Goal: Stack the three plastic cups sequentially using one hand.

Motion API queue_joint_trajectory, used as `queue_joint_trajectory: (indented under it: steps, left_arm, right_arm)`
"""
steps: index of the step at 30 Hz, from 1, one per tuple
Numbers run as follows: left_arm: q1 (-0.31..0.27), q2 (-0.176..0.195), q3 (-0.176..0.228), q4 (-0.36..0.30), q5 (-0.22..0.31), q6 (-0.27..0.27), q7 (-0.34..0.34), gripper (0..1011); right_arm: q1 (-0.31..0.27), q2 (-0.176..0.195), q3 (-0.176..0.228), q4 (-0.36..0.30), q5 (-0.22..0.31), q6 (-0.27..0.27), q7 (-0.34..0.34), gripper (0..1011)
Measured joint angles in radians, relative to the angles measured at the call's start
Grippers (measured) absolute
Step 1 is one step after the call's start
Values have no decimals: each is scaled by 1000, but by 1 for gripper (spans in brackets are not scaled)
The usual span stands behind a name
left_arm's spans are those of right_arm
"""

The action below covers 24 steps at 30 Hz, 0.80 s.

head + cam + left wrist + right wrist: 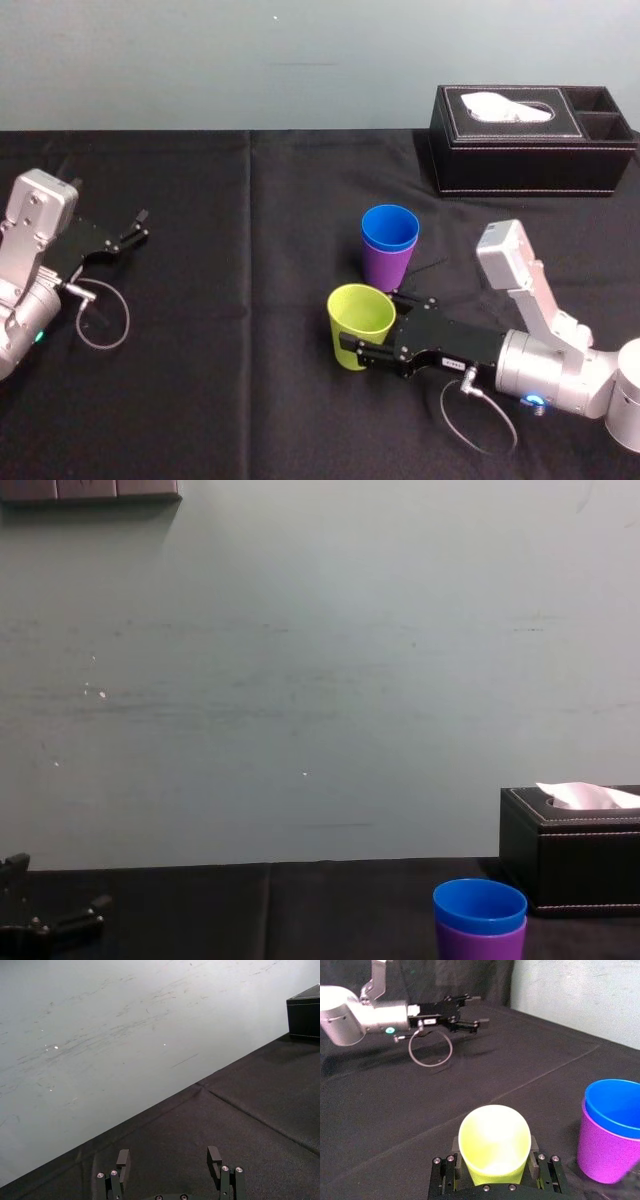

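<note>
My right claw (368, 321) is pinching the yellow-green cup (360, 312), one finger on each side of its wall below the rim, with the cup's open mouth tipped a little toward my wrist. In the right wrist view the fingers (536, 1156) sit against the cup's flanks, and its lower end is hidden behind the claw body, so I cannot tell whether the base touches the black surface (250, 400) or hangs just above it. Just beside it, farther from me and a little to the right, the blue cup (390, 228) sits nested inside the purple cup (387, 268). Only the blue rim and a short band below it stand clear, and how deep it goes inside is hidden. In the chest view the purple cup is cut off by the lower edge, so its foot is out of sight there. The yellow-green cup stands close to the pair, but I cannot make out whether it touches them. The black tissue box (530, 140) stands at the far right of the surface near the wall (300, 60), well apart from the cups, with a white tissue (508, 105) showing in its slot. My left claw (138, 225) rests far off on the left side of the surface with its fingers spread and nothing between them. In the left wrist view, only the finger ends rise above the lower edge.
</note>
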Motion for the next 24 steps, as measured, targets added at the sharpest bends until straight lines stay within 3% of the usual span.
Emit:
queue_joint_trajectory:
  steps: [8, 14, 24]
  left_arm:
    - [0, 0, 0, 0, 0, 0, 0, 1011]
    - [0, 0, 0, 0, 0, 0, 0, 1011]
    - [0, 0, 0, 0, 0, 0, 0, 1011]
  right_arm:
    - [-102, 48, 75, -130, 60, 9, -68, 738]
    - [-191, 123, 162, -281, 99, 47, -130, 739]
    - [-211, 171, 245, -353, 123, 92, -172, 739]
